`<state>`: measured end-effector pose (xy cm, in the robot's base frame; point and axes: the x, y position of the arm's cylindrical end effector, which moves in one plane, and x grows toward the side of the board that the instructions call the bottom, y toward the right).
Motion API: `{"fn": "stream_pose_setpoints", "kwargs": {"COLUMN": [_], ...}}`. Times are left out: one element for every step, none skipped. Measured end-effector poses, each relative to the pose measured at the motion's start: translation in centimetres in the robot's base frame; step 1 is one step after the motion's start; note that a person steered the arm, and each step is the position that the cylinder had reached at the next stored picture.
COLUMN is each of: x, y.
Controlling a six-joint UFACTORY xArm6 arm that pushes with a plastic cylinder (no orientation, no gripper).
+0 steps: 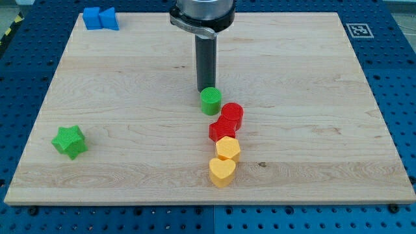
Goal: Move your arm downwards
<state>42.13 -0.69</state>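
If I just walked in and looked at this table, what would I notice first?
Probably my dark rod coming down from the view's top, with my tip right behind the green cylinder. Below that cylinder a chain of blocks runs toward the view's bottom: a red cylinder, a red block, a yellow block and a yellow heart. Far off sit a green star at the left and blue blocks in the top left corner.

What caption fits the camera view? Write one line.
My tip stands just behind the green cylinder, heading a column of red and yellow blocks.
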Motion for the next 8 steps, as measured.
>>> {"fn": "stream_pose_setpoints", "kwargs": {"x": [0.0, 0.0, 0.0, 0.1, 1.2, 2.6, 4.1, 5.7], "y": [0.5, -0.3, -4.5, -7.5, -9.2, -9.5, -9.5, -9.5]}}
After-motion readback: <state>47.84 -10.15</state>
